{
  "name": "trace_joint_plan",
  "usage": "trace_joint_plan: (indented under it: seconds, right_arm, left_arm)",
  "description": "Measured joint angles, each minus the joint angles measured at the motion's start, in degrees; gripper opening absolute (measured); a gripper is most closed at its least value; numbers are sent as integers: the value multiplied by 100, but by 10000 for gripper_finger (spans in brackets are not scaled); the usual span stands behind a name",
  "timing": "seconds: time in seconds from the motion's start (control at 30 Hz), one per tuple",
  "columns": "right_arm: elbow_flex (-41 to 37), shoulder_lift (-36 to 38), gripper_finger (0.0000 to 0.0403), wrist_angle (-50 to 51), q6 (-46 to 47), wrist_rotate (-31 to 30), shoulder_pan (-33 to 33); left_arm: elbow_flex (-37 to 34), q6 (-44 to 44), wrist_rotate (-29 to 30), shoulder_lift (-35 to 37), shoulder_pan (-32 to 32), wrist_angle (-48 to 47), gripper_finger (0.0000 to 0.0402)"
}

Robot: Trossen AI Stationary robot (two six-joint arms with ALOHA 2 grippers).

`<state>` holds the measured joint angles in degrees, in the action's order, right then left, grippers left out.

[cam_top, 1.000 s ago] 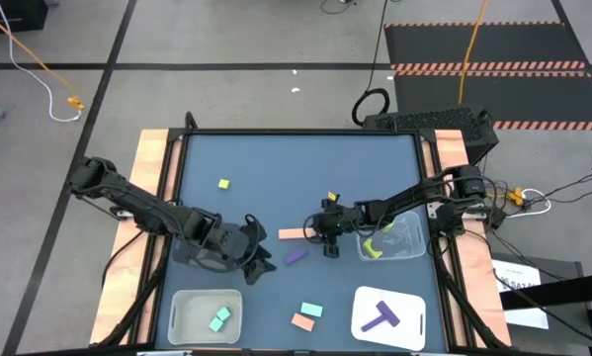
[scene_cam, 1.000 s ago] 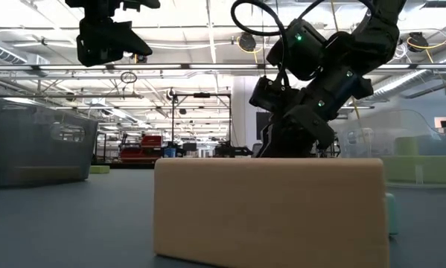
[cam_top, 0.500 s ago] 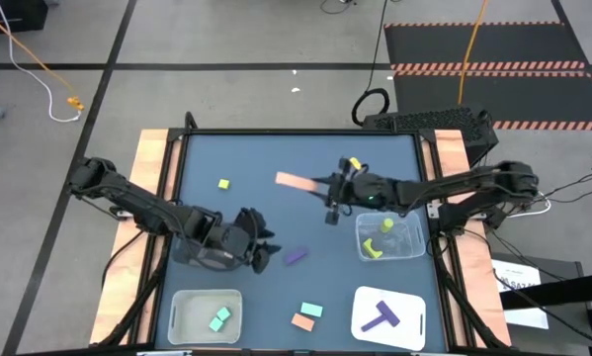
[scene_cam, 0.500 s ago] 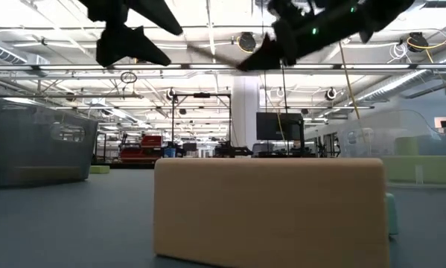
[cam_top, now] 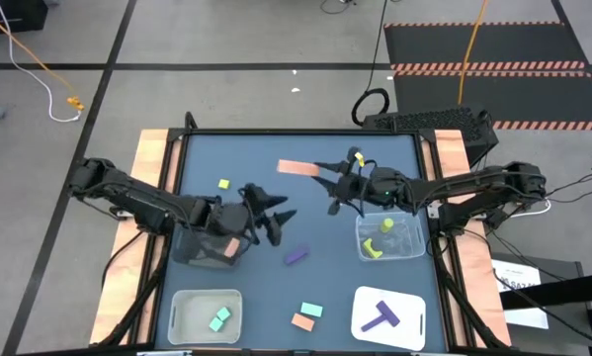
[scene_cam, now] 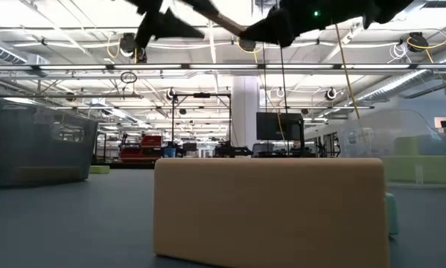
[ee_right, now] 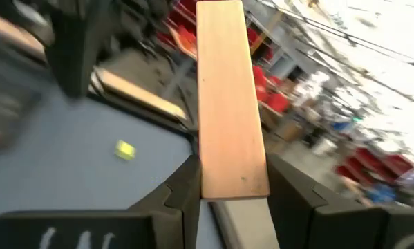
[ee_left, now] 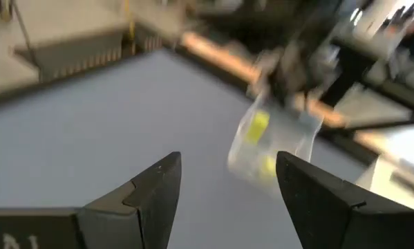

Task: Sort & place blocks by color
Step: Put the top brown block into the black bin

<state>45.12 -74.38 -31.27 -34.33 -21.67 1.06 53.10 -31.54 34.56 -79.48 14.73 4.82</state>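
Salmon-orange flat bar (cam_top: 298, 168): held aloft over the upper centre of the desk (cam_top: 276, 148), one end clamped between the jaws of the right gripper (cam_top: 325, 170); the right wrist view shows it standing straight out from between the two fingers.

Other blocks, high view:
- yellow-green cube (cam_top: 223, 184), upper left of the desk;
- purple block (cam_top: 296, 256), centre, lying apart from the rest;
- mint-green block (cam_top: 311, 311) and salmon-orange block (cam_top: 302, 321), just beside each other at the lower centre;
- mint-green block in the clear bin (cam_top: 182, 314), lower left;
- yellow-green pieces in the clear bin (cam_top: 414, 245), right;
- purple bent piece (cam_top: 381, 317) on the white tray (cam_top: 414, 326), lower right.

Left gripper (cam_top: 273, 210): centre-left of the frame, jaws released and spread, grasping nothing.
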Motion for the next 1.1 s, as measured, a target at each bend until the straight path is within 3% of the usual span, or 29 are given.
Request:
trace_joint_plan:
  seconds: [0.17,0.4,0.77,0.9,1.1]
  right_arm:
    - [0,-87,111,-17,-504,-672,-1]
    - [0,-89,111,-45,-1117,-1413,-179]
    - [0,-89,111,155,-841,-1414,-569]
    - [0,-89,111,151,-839,-1412,-657]
    - [-2,-98,111,159,-861,-1400,-680]
  left_arm:
    - [2,622,310,0,-276,1213,237]
    - [2,459,757,0,-574,1340,237]
    - [2,729,545,0,-874,1591,227]
    - [2,719,318,0,-871,1599,176]
    - [11,718,-71,2,-862,1681,55]
